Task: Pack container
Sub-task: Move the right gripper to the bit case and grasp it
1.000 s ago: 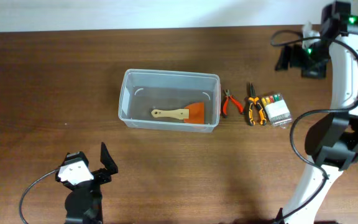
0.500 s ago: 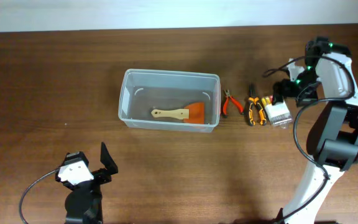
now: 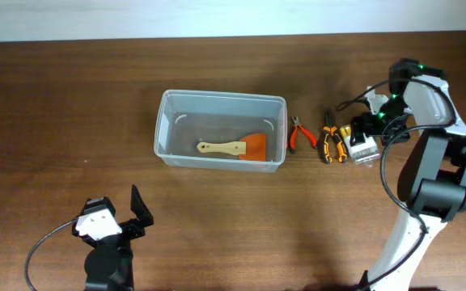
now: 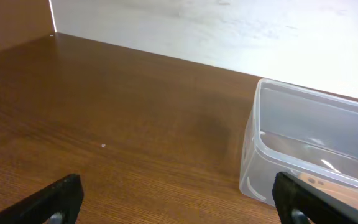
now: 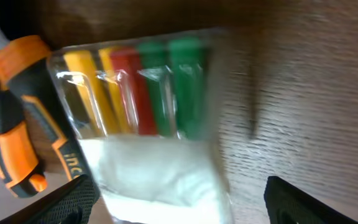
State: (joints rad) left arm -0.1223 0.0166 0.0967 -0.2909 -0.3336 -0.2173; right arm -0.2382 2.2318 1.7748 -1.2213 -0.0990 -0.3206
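Observation:
The clear plastic container (image 3: pixel 221 129) stands mid-table and holds an orange scraper with a wooden handle (image 3: pixel 233 148); its corner shows in the left wrist view (image 4: pixel 303 155). Red pliers (image 3: pixel 300 134), orange-black pliers (image 3: pixel 330 137) and a clear pack of coloured screwdrivers (image 3: pixel 361 144) lie to its right. My right gripper (image 3: pixel 366 129) is open, low over the pack (image 5: pixel 148 130), its fingers (image 5: pixel 179 199) on either side of it. My left gripper (image 3: pixel 118 217) is open and empty near the front edge, its fingers (image 4: pixel 179 202) apart over bare wood.
The orange-black pliers' handle (image 5: pixel 11 118) lies right beside the pack on its left. A white wall runs along the table's far edge (image 3: pixel 217 20). The right arm's cable (image 3: pixel 387 174) loops near the right edge.
My right arm has swung down from the far right corner toward the table and now sits low over the screwdriver pack. The left arm has not moved.

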